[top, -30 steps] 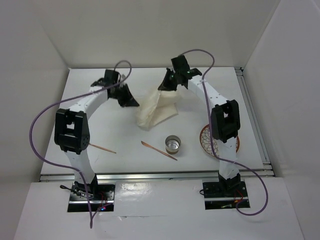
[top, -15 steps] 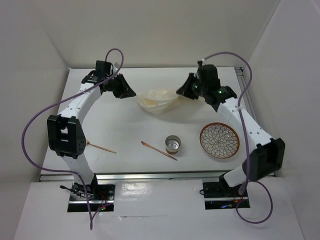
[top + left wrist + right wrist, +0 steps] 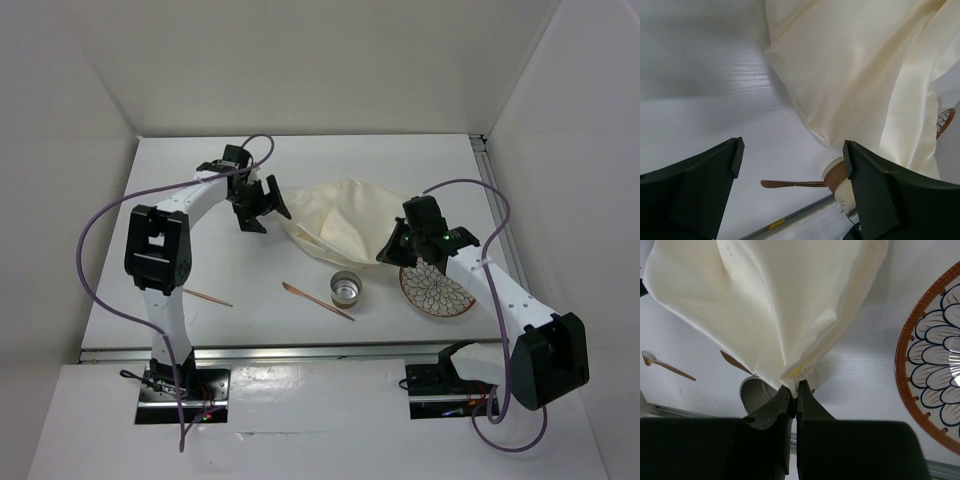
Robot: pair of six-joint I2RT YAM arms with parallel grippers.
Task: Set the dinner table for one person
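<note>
While the white-and-black left arm (image 3: 190,197) and right arm (image 3: 492,287) are bending over it, one large flat plain white rectangular dinner table (image 3: 330,165) is filling the middle of the top view. It is running from the pale back wall in the upper part of the frame down towards the arm bases at the bottom. Its surface is showing a faint fine grain in the wrist views, and metal rails are edging its lower and right sides.

The left gripper (image 3: 268,215), left of centre in the upper half, is hanging with its dark jaws spread wide and is gripping nothing. The right gripper (image 3: 388,255), right of centre, is pinching its jaws tight on a gathered fold of one cream cloth placemat (image 3: 345,215). The placemat is spreading in loose folds across the centre of the table, between the two grippers.

One round ceramic plate with a dark petal pattern and an orange-brown rim (image 3: 425,290) is sitting at the lower right, partly under the right arm. One small round silver metal cup (image 3: 347,288) is standing just left of the plate, just below the placemat's lower edge in the frame.

Two slim copper-coloured utensils are lying flat. The middle utensil (image 3: 318,301) is lying just left of the cup. The left utensil (image 3: 200,296) is lying well apart at the lower left, beside the left arm.
</note>
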